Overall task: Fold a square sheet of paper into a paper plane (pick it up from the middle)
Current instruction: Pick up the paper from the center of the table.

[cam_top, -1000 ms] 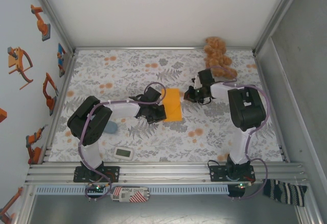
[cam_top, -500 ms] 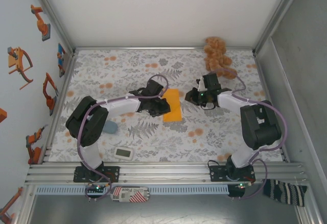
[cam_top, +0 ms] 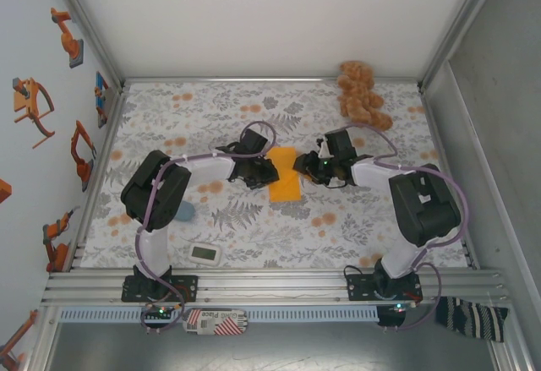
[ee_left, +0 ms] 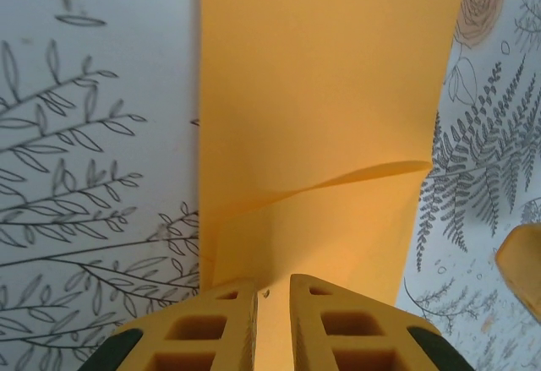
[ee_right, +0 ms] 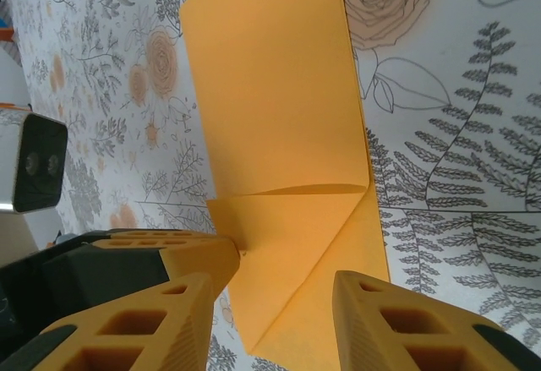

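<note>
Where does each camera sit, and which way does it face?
Top external: above and behind the arm bases, looking down at the flowered cloth; left gripper and right gripper flank the orange paper.
Left wrist: on the left arm, looking down past its fingers onto the paper.
Right wrist: on the right arm, looking down between its parted fingers onto the paper.
Shared: every view shows the paper.

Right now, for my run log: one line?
square sheet of paper: folded narrow, lying on cloth | left gripper: slightly open at its edge | right gripper: open over it
</note>
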Motion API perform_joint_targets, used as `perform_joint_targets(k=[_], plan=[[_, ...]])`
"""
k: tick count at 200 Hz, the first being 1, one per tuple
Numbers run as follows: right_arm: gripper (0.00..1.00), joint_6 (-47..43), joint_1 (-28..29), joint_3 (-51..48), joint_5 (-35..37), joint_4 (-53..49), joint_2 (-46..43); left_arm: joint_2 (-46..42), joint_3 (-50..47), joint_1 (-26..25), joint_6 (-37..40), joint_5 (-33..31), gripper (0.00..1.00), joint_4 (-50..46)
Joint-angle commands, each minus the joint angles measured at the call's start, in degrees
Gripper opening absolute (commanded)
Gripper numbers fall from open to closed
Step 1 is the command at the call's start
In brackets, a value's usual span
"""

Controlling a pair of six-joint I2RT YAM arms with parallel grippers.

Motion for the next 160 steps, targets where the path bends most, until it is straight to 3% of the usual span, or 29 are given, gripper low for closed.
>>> perform_joint_targets(k=[1, 85, 160], plan=[[0.4, 3.5, 0.7, -0.9, 0.2, 3.0, 1.7, 0.6, -1.9, 0.2, -1.3, -0.6, 0.19, 1.5], [0.38, 6.0, 2.3, 1.0, 0.0, 4.9, 6.4, 1.7, -4.5, 0.3, -3.5, 0.0, 0.19, 2.7], [0.25, 5.6, 2.6, 3.5, 1.5, 3.1, 9.2, 1.5, -5.3, 0.6, -3.5, 0.4, 0.19, 2.6]])
